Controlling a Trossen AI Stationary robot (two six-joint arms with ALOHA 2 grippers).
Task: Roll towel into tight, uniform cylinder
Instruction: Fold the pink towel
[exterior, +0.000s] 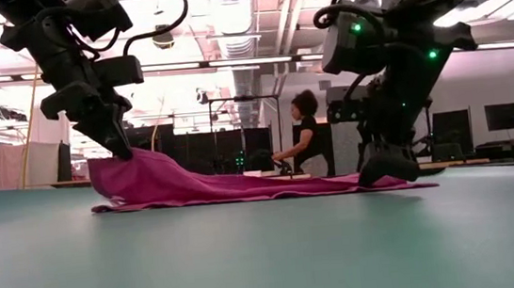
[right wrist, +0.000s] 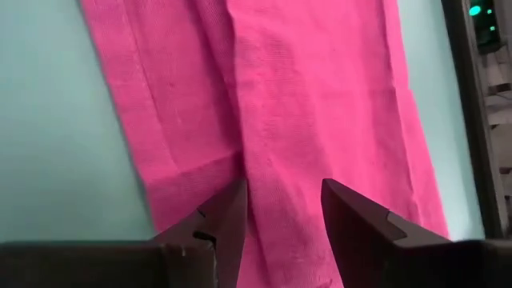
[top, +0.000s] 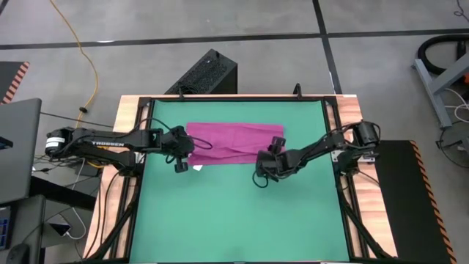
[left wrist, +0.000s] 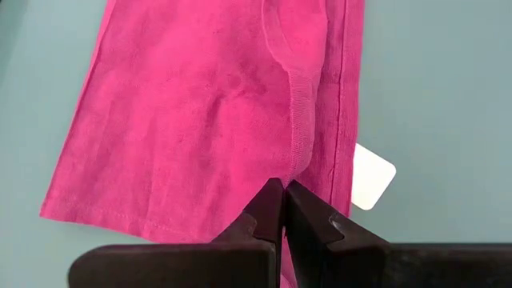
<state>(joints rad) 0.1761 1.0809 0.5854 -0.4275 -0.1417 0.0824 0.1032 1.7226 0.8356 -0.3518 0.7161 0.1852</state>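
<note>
Pink towel (top: 231, 143) flat on green mat (top: 234, 220), left claw (top: 180, 163) pinching its end

Green mat (top: 234, 213), black box (top: 207, 73), yellow cable (top: 82, 55), person (exterior: 302, 140) behind.

Left hand (left wrist: 283, 210) pinched closed, right hand (right wrist: 284, 210) fingers parted

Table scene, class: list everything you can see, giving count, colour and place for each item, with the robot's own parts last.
towel: one, magenta-pink, lying lengthwise on the far half of the mat, its left end lifted.
tag: one, white, at the towel's edge.
mat: one, green, covering the table.
cable: one, yellow, on the floor beyond the table.
person: one, dark top, in the room behind.
left claw: one, dark, shut on the towel's left end.
right claw: one, dark, open over the towel's right end.
</note>
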